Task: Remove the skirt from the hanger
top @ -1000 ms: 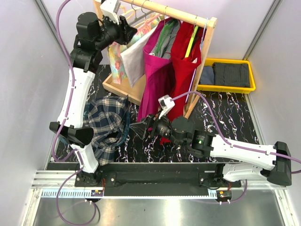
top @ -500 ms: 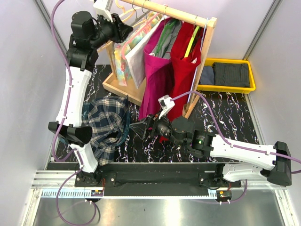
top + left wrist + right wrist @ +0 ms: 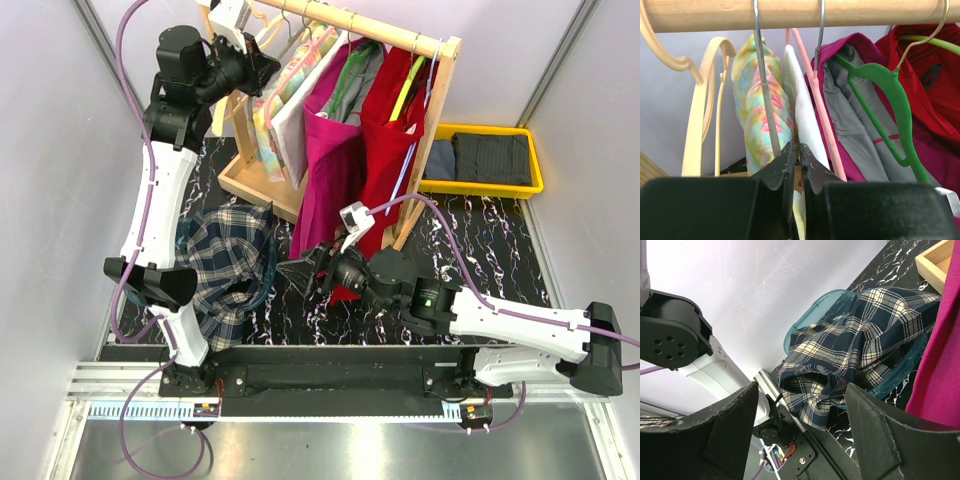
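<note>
Right gripper (image 3: 300, 272) hovers well above the table at about 6 o'clock, jaws wide and empty, just as it was a second ago. It points toward 9 o'clock, where a plaid cloth (image 3: 225, 260) lies heaped in a teal basin (image 3: 805, 322).

Farther back, at 12 o'clock, the left gripper (image 3: 796, 150) is raised to the rail (image 3: 840, 12), and this is where the change is. Over the last second its jaws have narrowed from a moderate gap to a thin slit, the tips all but meeting. The wrist has also edged toward 9 o'clock and back.

The tips sit at the foot of a wire hanger (image 3: 763, 80), just beside the pastel skirt (image 3: 747, 100) at 11 o'clock and the white garment (image 3: 796, 100) at 1 o'clock. Whether they pinch the wire, some cloth or nothing cannot be told, because the fingers hide the spot.

Both garments now hang straighter and closer together than a second ago, so the gripper has probably disturbed them.

The pastel skirt, judged to be the one wanted, is still on its hanger on the rail. The closing looks like the start of a grasp there. If it has caught, the next step is likely to pull the skirt free. If not, the gripper must reopen and try again.
</note>
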Robot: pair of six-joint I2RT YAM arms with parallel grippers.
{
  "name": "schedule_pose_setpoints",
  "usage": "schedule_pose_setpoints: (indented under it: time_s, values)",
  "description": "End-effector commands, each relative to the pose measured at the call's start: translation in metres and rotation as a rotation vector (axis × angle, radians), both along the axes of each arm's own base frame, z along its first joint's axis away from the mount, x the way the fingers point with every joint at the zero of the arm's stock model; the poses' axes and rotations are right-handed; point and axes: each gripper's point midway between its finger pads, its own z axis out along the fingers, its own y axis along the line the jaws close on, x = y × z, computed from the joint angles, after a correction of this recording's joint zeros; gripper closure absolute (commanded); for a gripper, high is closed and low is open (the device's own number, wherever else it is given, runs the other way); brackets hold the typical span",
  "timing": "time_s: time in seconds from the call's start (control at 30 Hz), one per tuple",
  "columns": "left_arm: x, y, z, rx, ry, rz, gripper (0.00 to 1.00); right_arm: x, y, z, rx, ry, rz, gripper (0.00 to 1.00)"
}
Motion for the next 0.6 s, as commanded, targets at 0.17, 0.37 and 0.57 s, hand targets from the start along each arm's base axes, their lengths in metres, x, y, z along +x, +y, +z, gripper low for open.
schedule_pose_setpoints:
  time_s: [0.17, 0.37, 0.57]
  values:
    - [0.004, -0.008, -0.015, 0.106, -0.041, 0.014, 0.72, -0.007, -0.01, 0.04, 0.101, -0.064, 0.009, 0.22]
    - [0.006, -0.012, -0.021, 0.133, -0.044, 0.014, 0.68, -0.007, -0.015, 0.042, 0.113, -0.064, -0.004, 0.21]
    - [0.007, -0.014, -0.024, 0.15, -0.047, 0.009, 0.85, -0.007, -0.02, 0.044, 0.12, -0.064, -0.017, 0.21]
